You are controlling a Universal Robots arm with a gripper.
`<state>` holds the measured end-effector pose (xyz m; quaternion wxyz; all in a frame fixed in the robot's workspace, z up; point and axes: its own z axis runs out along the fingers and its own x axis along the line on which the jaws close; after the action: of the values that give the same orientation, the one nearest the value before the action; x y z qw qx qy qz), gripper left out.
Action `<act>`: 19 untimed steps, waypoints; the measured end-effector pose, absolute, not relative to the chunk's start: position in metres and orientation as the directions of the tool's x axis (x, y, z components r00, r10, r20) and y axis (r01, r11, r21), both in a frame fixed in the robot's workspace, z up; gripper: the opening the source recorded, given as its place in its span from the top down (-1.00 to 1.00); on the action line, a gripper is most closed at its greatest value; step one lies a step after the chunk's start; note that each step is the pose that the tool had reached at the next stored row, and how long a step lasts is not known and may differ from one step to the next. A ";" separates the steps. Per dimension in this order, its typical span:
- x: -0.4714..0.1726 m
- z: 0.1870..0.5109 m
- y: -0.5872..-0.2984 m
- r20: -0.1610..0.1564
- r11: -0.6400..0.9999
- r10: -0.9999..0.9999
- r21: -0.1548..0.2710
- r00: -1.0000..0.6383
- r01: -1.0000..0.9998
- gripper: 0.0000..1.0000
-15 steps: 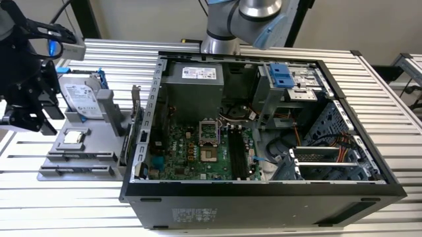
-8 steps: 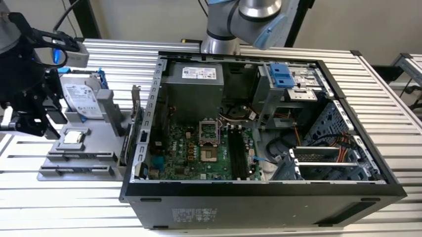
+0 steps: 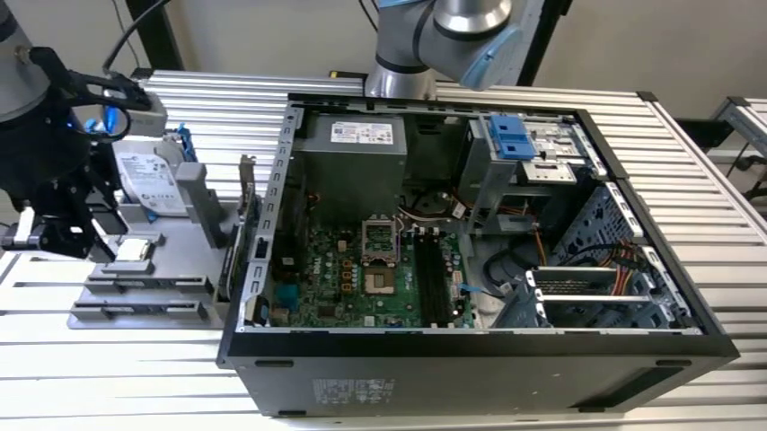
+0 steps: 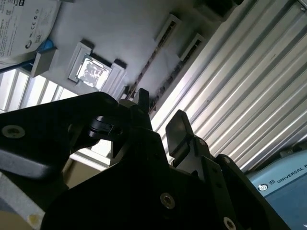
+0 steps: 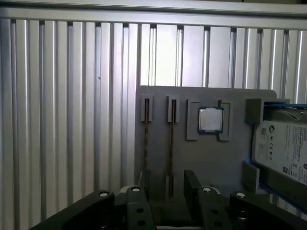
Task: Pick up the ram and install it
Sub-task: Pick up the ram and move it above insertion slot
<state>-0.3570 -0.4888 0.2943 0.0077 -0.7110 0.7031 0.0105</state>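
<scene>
In the exterior view my end effector (image 3: 66, 238) hangs at the left edge of the frame, low over a grey fixture plate (image 3: 192, 229) that lies on the slatted metal table (image 3: 36, 359). On that plate, just right of me, a silver hard drive (image 3: 150, 184) leans in a blue frame. A small square processor (image 3: 135, 250) sits below it in the frame. Right of the plate, across the middle of the frame, stands an open computer case (image 3: 480, 346) with its green motherboard (image 3: 359, 278) showing.

In the first wrist view, two thin sticks stand on edge in slots at the plate's left side. The second stick (image 5: 146, 139) lines up with one of my fingers (image 5: 144, 181). The ram (image 5: 171, 139), to its right, runs down into the gap of my end effector (image 5: 168, 178). My fingers are spread wide with space on either side of the ram, and they grip nothing. Further right come the processor (image 5: 210, 120) and, at the right edge, the hard drive (image 5: 285, 143).

In the second wrist view my end effector (image 4: 158, 115) shows the same open gap, at mid-frame.
</scene>
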 end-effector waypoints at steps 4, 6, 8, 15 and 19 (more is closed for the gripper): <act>-0.357 0.287 -0.490 -0.026 -0.011 -1.000 0.004 0.011 -1.000 -1.00; -0.357 0.284 -0.491 -0.026 -0.011 -1.000 0.004 0.011 -1.000 -1.00; -0.357 0.280 -0.491 -0.026 -0.011 -1.000 0.004 0.011 -1.000 -1.00; -0.357 0.257 -0.494 -0.026 -0.011 -1.000 0.004 0.011 -1.000 -1.00; -0.357 0.249 -0.496 -0.026 -0.011 -1.000 0.004 0.011 -1.000 -1.00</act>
<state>-0.3570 -0.4961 0.2494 0.0076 -0.7110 0.7031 0.0105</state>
